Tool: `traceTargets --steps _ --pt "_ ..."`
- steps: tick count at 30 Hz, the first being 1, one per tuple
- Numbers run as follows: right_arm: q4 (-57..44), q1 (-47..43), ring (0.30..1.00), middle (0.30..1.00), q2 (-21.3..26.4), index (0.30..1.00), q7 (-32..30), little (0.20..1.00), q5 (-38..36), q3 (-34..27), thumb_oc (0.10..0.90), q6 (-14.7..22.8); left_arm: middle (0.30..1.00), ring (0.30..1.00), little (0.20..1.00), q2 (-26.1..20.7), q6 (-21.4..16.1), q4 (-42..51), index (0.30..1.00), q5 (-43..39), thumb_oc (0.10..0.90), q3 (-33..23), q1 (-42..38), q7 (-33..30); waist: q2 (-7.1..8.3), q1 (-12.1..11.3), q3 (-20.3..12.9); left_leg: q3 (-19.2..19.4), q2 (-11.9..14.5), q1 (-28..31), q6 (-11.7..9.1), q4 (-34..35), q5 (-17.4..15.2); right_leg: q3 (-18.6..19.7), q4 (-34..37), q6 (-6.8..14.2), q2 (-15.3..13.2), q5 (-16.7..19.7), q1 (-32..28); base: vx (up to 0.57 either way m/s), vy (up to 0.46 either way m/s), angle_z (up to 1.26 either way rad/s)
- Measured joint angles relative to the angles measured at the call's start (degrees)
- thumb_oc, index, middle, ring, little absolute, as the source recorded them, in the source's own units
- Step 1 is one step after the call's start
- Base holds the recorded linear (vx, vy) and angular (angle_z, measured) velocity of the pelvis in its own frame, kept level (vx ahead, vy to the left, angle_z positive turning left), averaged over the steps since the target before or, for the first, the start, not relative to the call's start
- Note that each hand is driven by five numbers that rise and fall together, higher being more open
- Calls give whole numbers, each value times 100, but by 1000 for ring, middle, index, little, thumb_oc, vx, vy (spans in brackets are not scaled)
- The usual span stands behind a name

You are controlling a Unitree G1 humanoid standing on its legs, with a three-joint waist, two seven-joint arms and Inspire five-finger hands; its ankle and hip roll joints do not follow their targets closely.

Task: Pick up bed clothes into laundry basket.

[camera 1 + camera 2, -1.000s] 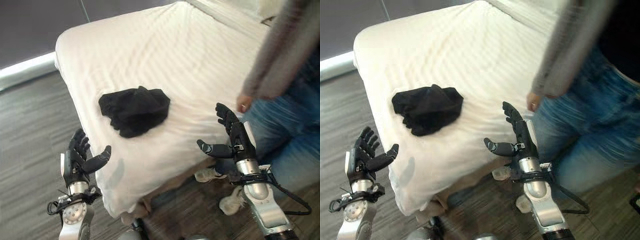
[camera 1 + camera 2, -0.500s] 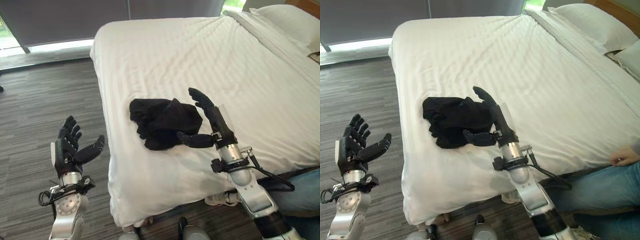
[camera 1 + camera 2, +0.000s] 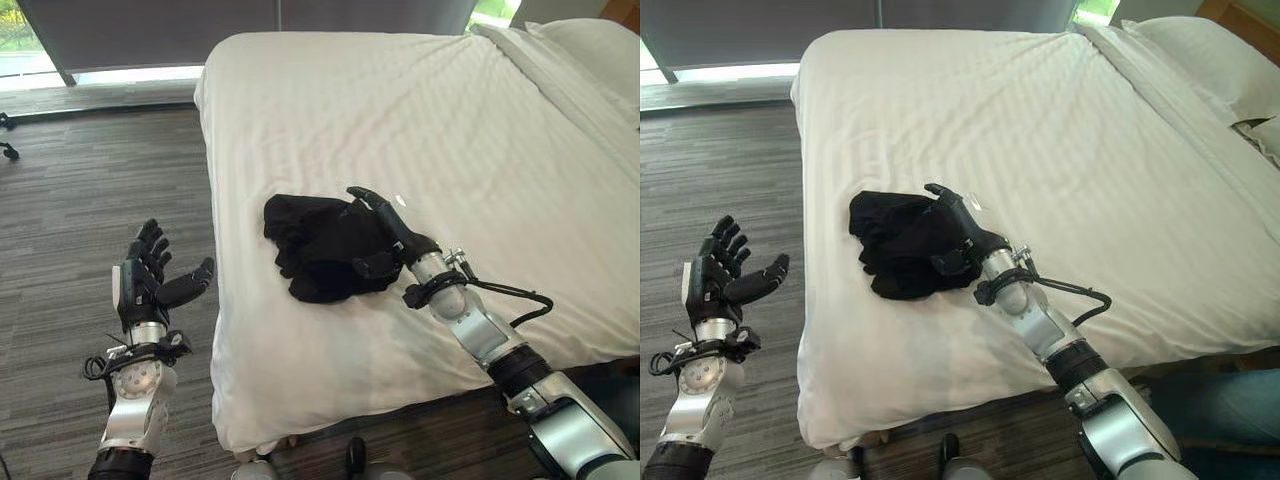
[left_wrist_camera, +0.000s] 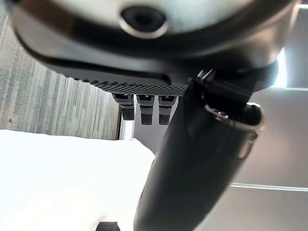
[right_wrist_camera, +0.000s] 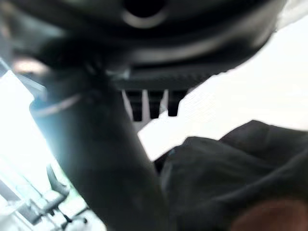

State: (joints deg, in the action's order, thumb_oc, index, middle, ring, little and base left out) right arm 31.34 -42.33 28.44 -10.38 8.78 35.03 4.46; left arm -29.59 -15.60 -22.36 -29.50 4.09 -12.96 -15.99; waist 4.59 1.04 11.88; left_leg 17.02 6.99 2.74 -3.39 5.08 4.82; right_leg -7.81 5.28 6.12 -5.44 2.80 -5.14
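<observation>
A crumpled black garment point(image 3: 315, 245) lies on the white bed point(image 3: 420, 120), near its front left corner. My right hand point(image 3: 385, 235) rests on the garment's right edge, fingers straight and thumb spread, so it is open. The right wrist view has the dark cloth point(image 5: 226, 178) just past the straight fingers point(image 5: 151, 103). My left hand point(image 3: 150, 285) is held up open over the floor, left of the bed and apart from the garment. In the left wrist view its fingers point(image 4: 144, 108) are straight with nothing between them and the thumb.
Grey wood floor point(image 3: 60, 200) runs along the bed's left side and foot. Pillows point(image 3: 1210, 60) lie at the bed's far right. A person's blue-jeaned leg point(image 3: 1230, 410) shows at the lower right by the bed's edge.
The camera has shifted. My right hand has moved forward above the bed to the black garment's right edge. The left hand stays raised and open.
</observation>
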Motion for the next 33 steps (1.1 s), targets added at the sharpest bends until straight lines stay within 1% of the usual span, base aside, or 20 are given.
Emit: traceTargets --steps 1,2,3,4,5,6,7,8,9,11,12,15,17,20,23,26,27,29,32,33 --pt "40 -66 900 900 -64 900 -1 900 0 -11 800 -11 900 900 900 -28 -2 2 900 -9 800 70 -126 9 12 -1 -13 -3 1 -83 -1 0 22 4 0 1 1 25 78 -40 -48 -1" --pt "238 -173 900 900 -288 900 -61 900 -1 2 800 47 900 900 900 -30 -44 -38 900 -25 800 340 -446 6 26 39 -22 -4 -21 -224 22 -2 86 7 -1 -32 -11 95 223 -66 -65 -1" --pt "430 -218 900 900 -439 900 -76 900 -1 9 800 38 900 900 900 -22 -44 -134 900 -25 800 488 -600 9 25 49 -22 -4 -31 -246 23 -2 87 8 -1 -27 -21 98 245 -40 -54 0" --pt "763 -255 900 900 -753 900 -105 900 -3 155 800 -6 900 900 900 81 -83 -323 900 -21 800 860 -913 17 16 75 -44 -5 -54 -303 28 -4 89 7 -2 -16 -44 103 303 -79 -73 1" --pt "1010 -310 900 900 -856 900 -114 900 -2 210 800 17 900 900 900 68 -165 -558 900 -17 800 1031 -1140 -4 2 91 -52 -25 -67 -334 29 -3 88 3 -2 -14 -56 106 329 -37 -29 2" --pt "1075 -325 900 900 -925 900 -98 900 -3 320 800 -14 900 900 900 109 -157 -642 900 -15 800 1135 -1278 20 -5 103 -48 -27 -80 -383 31 -3 89 0 -3 0 -71 115 379 -82 -45 1" --pt "1188 -330 869 869 -1079 869 -134 869 0 396 780 7 900 900 900 197 -185 -667 900 -13 800 1227 -1338 -7 -26 137 -38 -17 -94 -430 46 -5 101 6 -2 4 -81 119 426 -91 -39 -1" --pt "1653 -381 366 366 -1345 366 -229 366 -2 396 444 -3 900 900 900 344 -191 -952 900 -10 800 1418 -1578 -51 -62 149 -28 -23 -107 -500 64 -6 113 7 -3 8 -85 122 490 -90 -39 2" --pt "1881 -419 300 300 -1475 300 -276 300 -2 414 400 -10 900 900 900 480 -192 -1121 900 8 800 1583 -1761 -88 -96 142 -14 -33 -107 -578 73 -5 120 -9 -3 10 -84 124 561 -47 -30 6" --pt "1970 -542 300 300 -1552 300 -417 300 -1 466 400 1 900 900 900 673 -181 -1288 900 38 800 1721 -1908 -77 -147 164 14 -46 -104 -687 96 -5 136 -44 -4 9 -83 141 657 -6 -5 3" --pt "1995 -749 300 300 -1526 300 -408 300 -1 509 400 -12 900 900 900 735 -167 -1398 900 37 800 1798 -1925 -81 -163 217 21 -44 -99 -685 100 -5 139 -59 -3 9 -82 141 653 0 0 0" --pt "1973 -1059 300 300 -1379 300 -339 300 0 634 400 -31 900 900 900 738 -164 -1429 900 34 800 1823 -1947 -87 -193 282 39 -46 -90 -687 100 -5 139 -102 -4 8 -77 139 649 -2 6 1" --pt "1932 -1424 300 300 -1220 300 -202 300 0 920 400 -213 900 900 900 802 -162 -1679 900 26 800 1819 -2172 -115 -225 291 59 -54 -93 -657 99 -5 138 -124 -4 8 -80 139 610 -14 41 3" --pt "1841 -1827 300 300 -1138 300 -130 300 9 950 400 -235 900 900 900 766 -159 -1846 900 -14 800 1815 -2491 -123 -241 279 69 -46 -100 -594 101 -5 137 -108 -5 8 -84 140 558 40 52 -1" --pt "1752 -2291 300 300 -944 300 -117 300 -10 950 400 -238 900 900 900 738 -154 -1981 900 -222 800 1776 -2879 -120 -220 279 70 -39 -100 -439 101 -4 135 -86 -4 9 -83 142 405 46 60 -2" --pt "1750 -2934 300 300 -627 300 -242 300 -30 941 400 -208 900 900 900 634 -169 -1950 900 -425 800 1692 -3195 -90 -139 286 83 39 -93 -270 82 -3 106 22 -5 14 -75 146 282 19 35 -13" --pt "1719 -3097 300 300 -477 300 -358 300 -39 875 400 -195 900 900 900 580 -186 -1874 900 -429 800 1677 -3229 -84 -53 293 62 88 -89 -216 82 -3 106 49 -5 19 -75 150 256 28 37 -19" --pt "1715 -3203 300 300 -388 300 -592 300 -39 644 400 -189 900 900 900 479 -187 -1723 900 -429 800 1672 -3228 -60 120 352 38 134 -76 -168 48 -3 74 98 -4 21 -71 152 242 29 47 -15" --pt "1676 -3244 300 300 -77 300 -629 300 -37 564 400 -175 900 900 900 380 -174 -1358 900 -431 800 1676 -3124 50 342 440 2 158 -87 -175 41 -2 66 160 -4 32 -79 166 271 6 18 -7" --pt "1689 -3244 300 300 -34 300 -637 300 -37 564 400 -187 900 900 900 340 -177 -1262 900 -430 800 1689 -3075 57 380 438 -16 161 -88 -176 42 -2 65 169 -4 32 -82 167 278 11 55 -8"
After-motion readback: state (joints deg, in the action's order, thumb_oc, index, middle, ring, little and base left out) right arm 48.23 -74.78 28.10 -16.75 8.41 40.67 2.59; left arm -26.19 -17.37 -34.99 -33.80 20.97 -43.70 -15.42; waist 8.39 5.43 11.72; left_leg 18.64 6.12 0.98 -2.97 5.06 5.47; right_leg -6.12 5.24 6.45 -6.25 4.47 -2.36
